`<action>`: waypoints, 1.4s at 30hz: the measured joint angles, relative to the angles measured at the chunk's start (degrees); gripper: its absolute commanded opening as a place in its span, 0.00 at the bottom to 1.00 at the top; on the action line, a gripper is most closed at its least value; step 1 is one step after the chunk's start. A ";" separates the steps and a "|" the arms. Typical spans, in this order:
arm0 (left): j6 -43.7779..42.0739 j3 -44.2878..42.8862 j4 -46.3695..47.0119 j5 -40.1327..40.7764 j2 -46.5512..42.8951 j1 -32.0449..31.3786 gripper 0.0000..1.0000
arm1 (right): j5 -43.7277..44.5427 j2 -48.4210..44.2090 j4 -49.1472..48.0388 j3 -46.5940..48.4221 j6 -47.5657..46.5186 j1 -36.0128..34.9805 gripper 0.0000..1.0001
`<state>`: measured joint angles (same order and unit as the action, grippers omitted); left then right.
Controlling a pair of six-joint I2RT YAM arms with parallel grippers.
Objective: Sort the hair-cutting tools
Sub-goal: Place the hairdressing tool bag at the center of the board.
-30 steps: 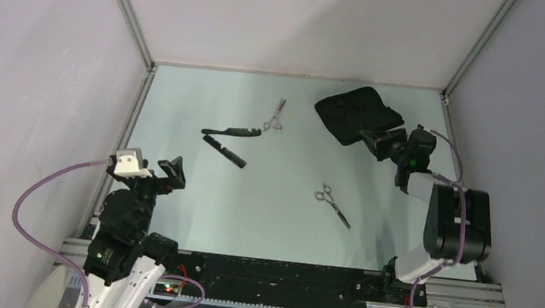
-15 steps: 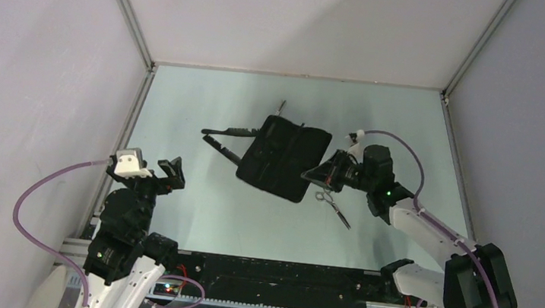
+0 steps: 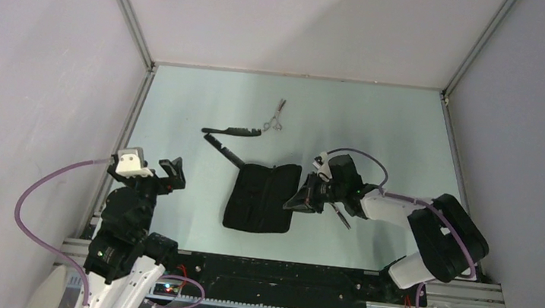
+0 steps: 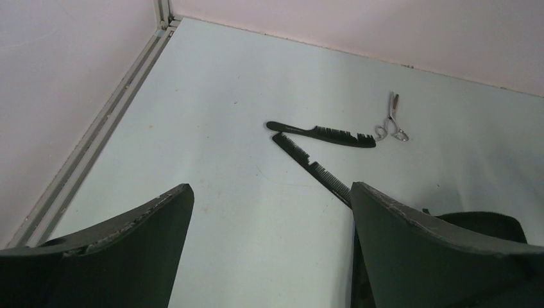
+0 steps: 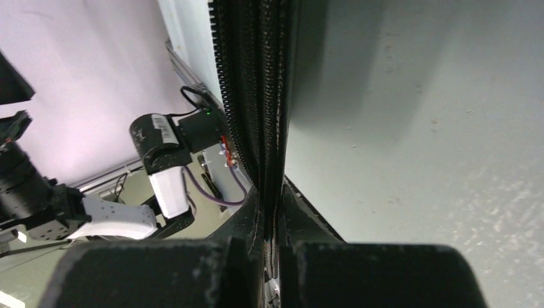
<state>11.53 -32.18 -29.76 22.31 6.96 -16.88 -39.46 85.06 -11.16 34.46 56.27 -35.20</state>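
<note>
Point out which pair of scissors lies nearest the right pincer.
The near scissors, partly hidden under the right arm, beside the right pincer gripping the black case. The other scissors lie far back beside a comb.

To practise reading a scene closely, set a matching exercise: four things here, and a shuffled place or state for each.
1 black case
2 left gripper
3 far scissors
4 handled comb

A open, holding nothing
B silver, farthest from the arms
C clamped by the right gripper
D black, left of the far scissors

Pairs: 1-C, 2-A, 3-B, 4-D
</note>
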 measured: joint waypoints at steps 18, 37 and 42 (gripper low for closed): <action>0.00 0.00 0.02 -0.90 2.21 0.00 1.00 | 8.59 2.01 22.86 8.17 -17.05 2.75 0.45; 0.02 0.00 -0.02 -2.05 4.85 0.00 0.98 | 35.52 -1.99 43.71 19.69 -21.86 -11.67 0.55; 0.02 0.00 -0.02 -2.05 4.87 0.00 0.98 | 38.53 1.46 45.40 21.18 -20.90 -14.29 0.53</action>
<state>11.55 -32.18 -29.78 20.25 11.84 -16.88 -0.93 86.52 34.24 55.64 35.38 -49.50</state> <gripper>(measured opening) 0.985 0.547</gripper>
